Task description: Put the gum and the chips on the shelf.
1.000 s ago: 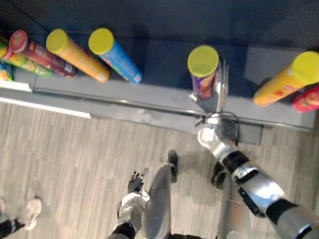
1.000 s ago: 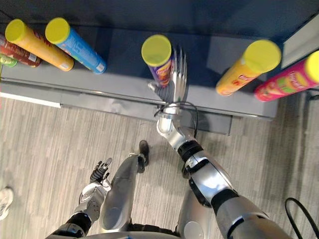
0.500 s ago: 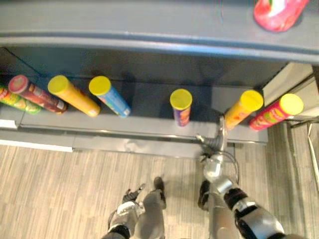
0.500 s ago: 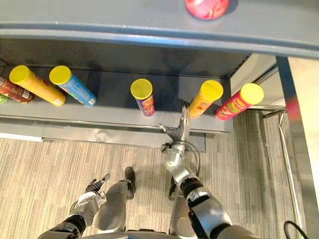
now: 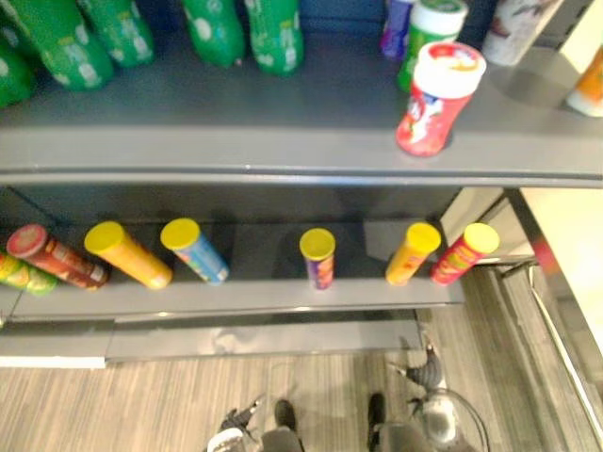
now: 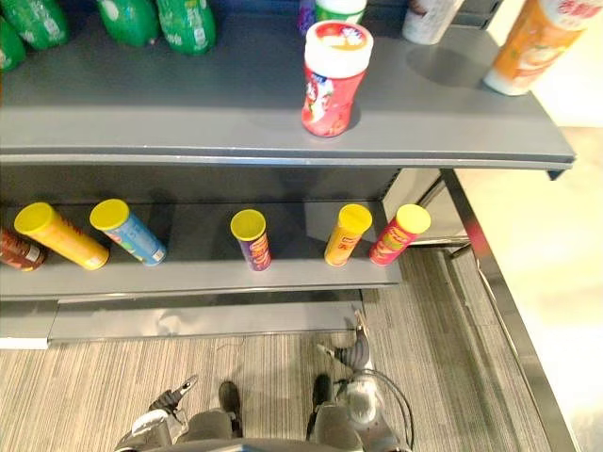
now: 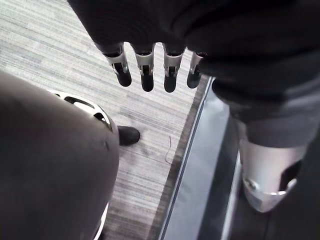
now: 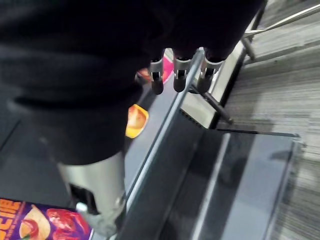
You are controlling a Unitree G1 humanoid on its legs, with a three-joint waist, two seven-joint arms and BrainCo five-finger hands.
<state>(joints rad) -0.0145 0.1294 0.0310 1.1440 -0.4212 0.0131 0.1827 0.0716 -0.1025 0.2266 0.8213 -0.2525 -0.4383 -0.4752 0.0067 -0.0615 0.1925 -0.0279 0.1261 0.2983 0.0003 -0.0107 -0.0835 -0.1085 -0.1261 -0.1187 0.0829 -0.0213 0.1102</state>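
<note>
On lower shelf (image 6: pixel 198 275): purple chips can (image 6: pixel 252 241), yellow lid, upright between blue can (image 6: pixel 129 233) at its 9 o'clock and orange can (image 6: pixel 346 235) at 3. Red gum canister (image 6: pixel 333 83) stands on upper shelf (image 6: pixel 188 113), 1 o'clock of chips. Right hand (image 6: pixel 356 356) low at 6 o'clock, fingers straight, empty. Left hand (image 6: pixel 175 396) at 7 o'clock, relaxed, empty.

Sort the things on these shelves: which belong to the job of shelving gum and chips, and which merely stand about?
Job, likely: purple chips can on the lower shelf; red white-lidded tub, probably gum, on the upper shelf.
Standing about: green bottles; blue can; orange can; pink can; orange-and-white tub.
</note>
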